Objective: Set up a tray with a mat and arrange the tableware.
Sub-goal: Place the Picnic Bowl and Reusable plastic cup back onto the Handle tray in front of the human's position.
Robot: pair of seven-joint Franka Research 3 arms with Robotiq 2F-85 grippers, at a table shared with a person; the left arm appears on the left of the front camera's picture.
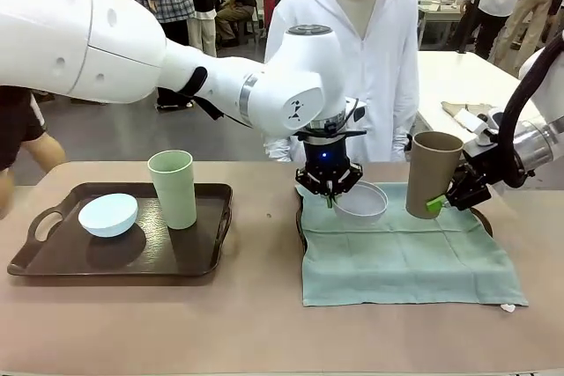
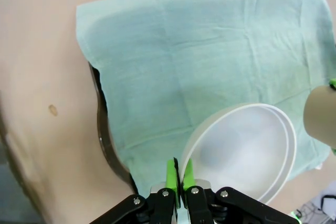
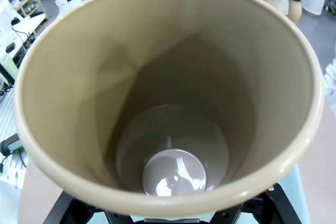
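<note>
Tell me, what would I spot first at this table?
Both robot tools hold something over the green cloth on the right: the left tool pinches the rim of a white bowl, the right tool grips a brown cup. The dark tray on the left holds a pale blue bowl and a green cup.

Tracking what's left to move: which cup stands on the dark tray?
The light green cup, upright beside the pale blue bowl; the right tool holds the brown cup.
</note>
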